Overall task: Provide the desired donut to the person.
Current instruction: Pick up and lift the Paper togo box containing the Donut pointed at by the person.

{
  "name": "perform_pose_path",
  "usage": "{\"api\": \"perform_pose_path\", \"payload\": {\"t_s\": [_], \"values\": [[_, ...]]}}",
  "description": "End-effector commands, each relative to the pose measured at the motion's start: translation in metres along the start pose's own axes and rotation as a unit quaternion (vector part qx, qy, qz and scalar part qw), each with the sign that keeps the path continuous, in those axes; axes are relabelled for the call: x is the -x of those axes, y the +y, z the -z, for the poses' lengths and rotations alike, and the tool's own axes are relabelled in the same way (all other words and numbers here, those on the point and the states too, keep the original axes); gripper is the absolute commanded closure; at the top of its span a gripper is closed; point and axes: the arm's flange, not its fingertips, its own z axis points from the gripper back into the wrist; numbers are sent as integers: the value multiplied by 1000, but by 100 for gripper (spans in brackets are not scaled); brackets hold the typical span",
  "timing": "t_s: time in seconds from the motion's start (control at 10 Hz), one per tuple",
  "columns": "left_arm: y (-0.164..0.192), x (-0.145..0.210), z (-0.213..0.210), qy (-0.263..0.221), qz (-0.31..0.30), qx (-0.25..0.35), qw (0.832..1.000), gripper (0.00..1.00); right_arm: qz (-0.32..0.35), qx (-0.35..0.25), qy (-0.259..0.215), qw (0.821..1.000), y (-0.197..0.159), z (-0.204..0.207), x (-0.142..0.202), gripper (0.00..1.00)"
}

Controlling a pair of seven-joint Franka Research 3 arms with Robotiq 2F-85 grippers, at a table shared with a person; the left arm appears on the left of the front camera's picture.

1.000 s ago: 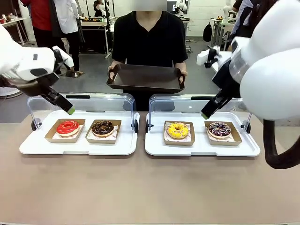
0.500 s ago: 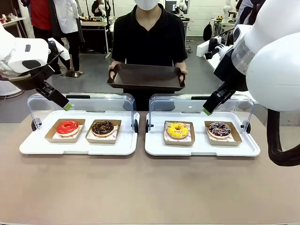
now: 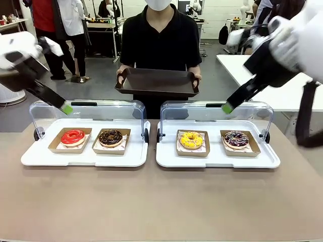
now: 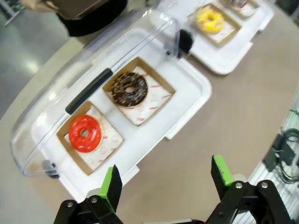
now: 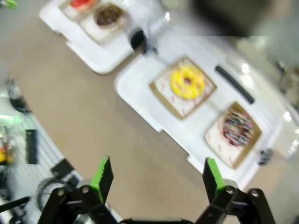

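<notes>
The left end effector (image 3: 66, 108) hangs above the bench (image 3: 161, 201) with its green-padded fingers spread wide and nothing between them. The right end effector (image 3: 227, 107) is likewise fully open and empty.

Beneath the left end effector, on a white tray (image 3: 81, 157) with its clear lid (image 3: 88, 112) tipped back, sit two donuts in brown card boxes. The red donut (image 3: 72, 136) has a glossy, plain glaze. Beside it, toward the middle, the chocolate donut (image 3: 110, 136) is dark with small pale flecks.

Below the right end effector a second white tray (image 3: 217, 161) holds the yellow donut (image 3: 191, 139), bright icing with a few red specks, and farther out the sprinkled donut (image 3: 236, 138), dark icing under pale drizzle and coloured bits.

Beyond both end effectors, across the bench, the person (image 3: 160, 38) in a black T-shirt holds a dark serving tray (image 3: 156, 83) level in both hands.
</notes>
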Motion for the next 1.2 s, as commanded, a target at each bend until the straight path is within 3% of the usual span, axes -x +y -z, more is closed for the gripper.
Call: {"api": "perform_pose_path", "payload": {"t_s": [0.0, 0.2, 0.4, 0.6, 0.9, 1.1], "values": [[46, -9, -33, -10, -5, 112, 994, 0, 26, -121, -43, 991, -49, -35, -1, 0], [78, 7, -49, -42, 8, 173, 984, 0, -2, -190, -94, 977, -101, -57, 17, 0], [125, 37, -59, -101, 67, 201, 972, 0, -64, -244, -146, 957, -149, -55, 55, 0], [150, 78, -58, -162, 95, 207, 960, 0, -95, -278, -171, 940, -176, -54, 89, 0], [168, 106, -75, -200, 118, 219, 948, 0, -106, -287, -205, 930, -199, -66, 128, 0], [167, 121, -84, -205, 110, 214, 949, 0, -83, -262, -225, 935, -206, -78, 147, 0]]}}
